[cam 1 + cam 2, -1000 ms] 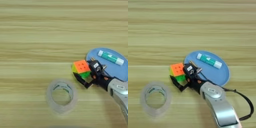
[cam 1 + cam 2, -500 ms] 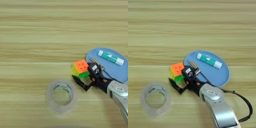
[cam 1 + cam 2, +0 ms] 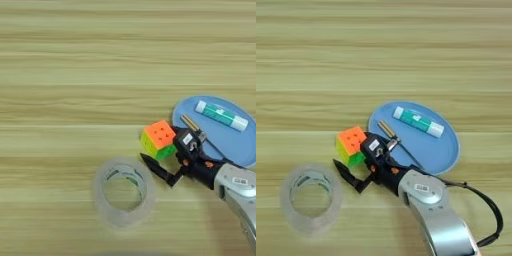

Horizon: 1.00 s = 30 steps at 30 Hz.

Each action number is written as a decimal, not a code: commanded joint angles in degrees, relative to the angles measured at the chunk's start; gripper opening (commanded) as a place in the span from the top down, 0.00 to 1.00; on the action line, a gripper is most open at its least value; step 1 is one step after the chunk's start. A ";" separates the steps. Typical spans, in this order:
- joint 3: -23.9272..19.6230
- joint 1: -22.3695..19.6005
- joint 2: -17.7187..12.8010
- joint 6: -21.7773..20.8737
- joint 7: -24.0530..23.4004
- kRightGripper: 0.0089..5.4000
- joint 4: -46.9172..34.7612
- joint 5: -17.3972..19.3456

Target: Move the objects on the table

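Still wide open, hand (image 3: 367, 159) now loosely flanks puzzle cube (image 3: 351, 144).

A silver, rounded forearm (image 3: 431, 210) is showing a small white sticker with dark print on its upper side. A thin black cable (image 3: 491, 212) is looping out beside that forearm. Ahead of the forearm, the black gripper (image 3: 363, 162) is carrying a small white label, orange marks and two slim pointed black fingers (image 3: 345, 172).

The silver forearm (image 3: 431, 210) runs off the near edge; the small orange, yellow and green puzzle cube's (image 3: 351, 145) right side hides behind the black gripper (image 3: 363, 157).
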 commanded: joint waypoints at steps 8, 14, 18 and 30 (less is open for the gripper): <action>-1.92 -2.62 -0.13 -2.16 -1.40 0.07 -0.86 0.71; -2.25 -2.94 0.29 -2.15 -1.57 0.19 -0.27 0.74; -2.36 -3.07 0.45 -2.07 -1.68 0.27 -0.01 0.68; -2.57 -3.34 0.60 -2.56 -2.01 0.38 0.83 0.43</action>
